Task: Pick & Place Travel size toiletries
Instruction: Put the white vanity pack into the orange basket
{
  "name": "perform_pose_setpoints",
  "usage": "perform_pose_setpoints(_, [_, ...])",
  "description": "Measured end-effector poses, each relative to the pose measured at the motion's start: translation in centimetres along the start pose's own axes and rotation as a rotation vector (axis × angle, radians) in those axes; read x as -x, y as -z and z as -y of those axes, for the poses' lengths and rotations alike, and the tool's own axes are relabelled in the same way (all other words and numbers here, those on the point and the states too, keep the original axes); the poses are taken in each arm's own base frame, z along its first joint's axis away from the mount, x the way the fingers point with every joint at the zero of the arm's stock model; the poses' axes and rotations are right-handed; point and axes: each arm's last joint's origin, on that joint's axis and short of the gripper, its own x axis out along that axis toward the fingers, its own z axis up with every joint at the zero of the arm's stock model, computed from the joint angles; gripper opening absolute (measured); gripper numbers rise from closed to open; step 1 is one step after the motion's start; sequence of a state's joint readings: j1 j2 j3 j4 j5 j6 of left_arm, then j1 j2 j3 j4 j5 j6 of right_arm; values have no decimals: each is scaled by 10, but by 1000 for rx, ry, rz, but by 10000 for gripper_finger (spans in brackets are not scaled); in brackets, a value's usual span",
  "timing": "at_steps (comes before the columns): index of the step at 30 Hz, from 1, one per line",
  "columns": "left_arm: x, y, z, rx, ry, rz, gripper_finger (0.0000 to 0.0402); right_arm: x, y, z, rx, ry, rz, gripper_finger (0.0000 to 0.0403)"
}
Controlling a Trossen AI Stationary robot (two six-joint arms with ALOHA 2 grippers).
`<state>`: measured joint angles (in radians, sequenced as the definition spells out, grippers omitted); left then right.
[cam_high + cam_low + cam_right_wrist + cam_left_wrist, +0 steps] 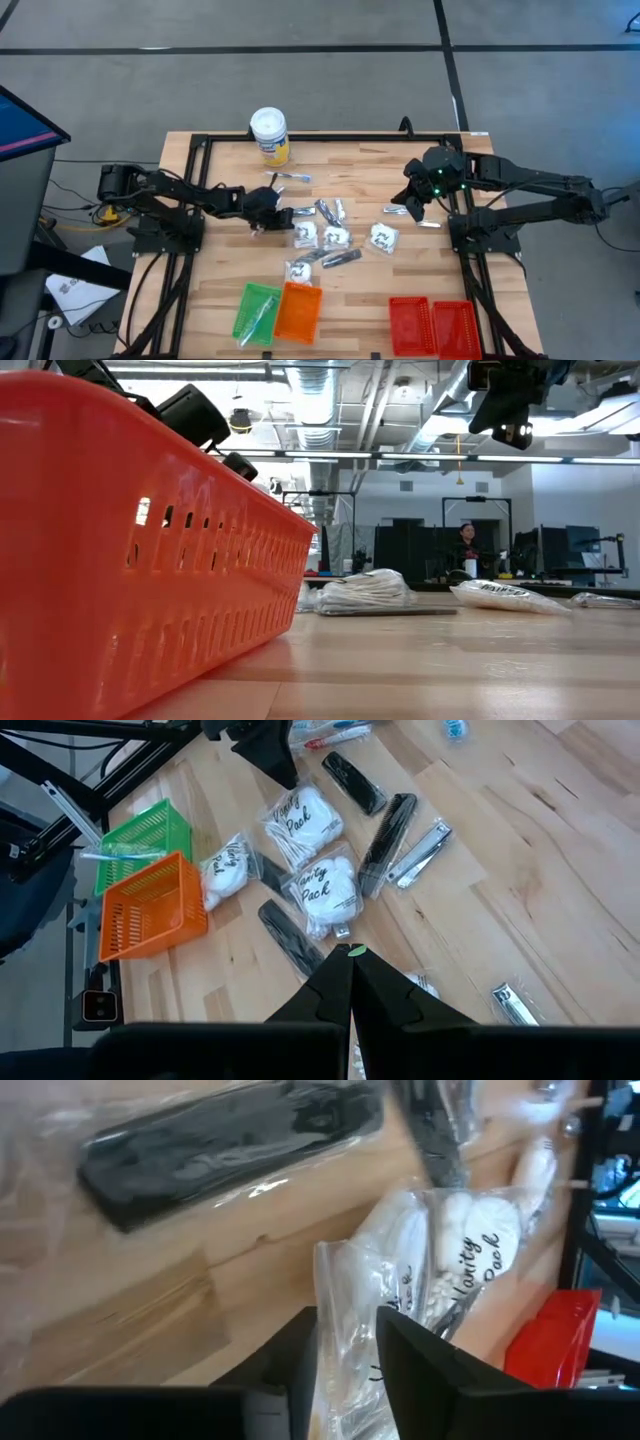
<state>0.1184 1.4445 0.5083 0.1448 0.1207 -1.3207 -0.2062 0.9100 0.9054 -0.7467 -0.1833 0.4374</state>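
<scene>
A: While hanging low over the left half of the worktop (350,160), straddled the clear wrapper of a white packet (450,1260) with the left fingers (262,218).

B: Pinched it tight?

A: Could not say. Stood a little apart, one on each side of the wrapper's edge, with the film filling the narrow gap between. Rested flat on the wood, that packet, just beside a dark comb (230,1140) in its own clear sleeve.

B: And on the other side?

A: Hung above the right half, well clear of the wood. Showed the right fingers (350,982) pressed together, with nothing between them.

B: Where lay the remaining toiletries?

A: Lay scattered across the middle of the worktop. Counted three more white packets (337,238), two near the gripped one and one nearer the front edge. Saw further dark combs (390,840) among them, and silvery nail clippers (420,852) toward the right arm. Noted a thin wrapped stick (292,178) farther back, near a white-lidded tub (269,135) with a yellow label.

B: And the trays?

A: Sat in a row along the front edge: green tray (257,312) touching orange tray (298,312) on the left, two red trays (410,322) side by side on the right. Held one slim wrapped stick in the green; could not make out anything in the others.
</scene>
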Motion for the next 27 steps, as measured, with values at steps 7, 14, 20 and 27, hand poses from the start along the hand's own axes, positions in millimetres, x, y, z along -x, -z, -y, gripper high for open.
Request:
perform_pose_setpoints(7, [0,0,1,-15,6,1,51,0,0,0,0,0,0,0])
perform_pose_setpoints(14, [0,-1,3,-48,30,8,4,0,0,0,0,0,0,0])
perform_pose_setpoints(20, [1,-2,12,-55,128,-2,1,0,0,0,0,0,0,0])
perform_pose_setpoints(27, [12,-2,25,-68,254,-24,1,0,0,0,1,0,-1,0])
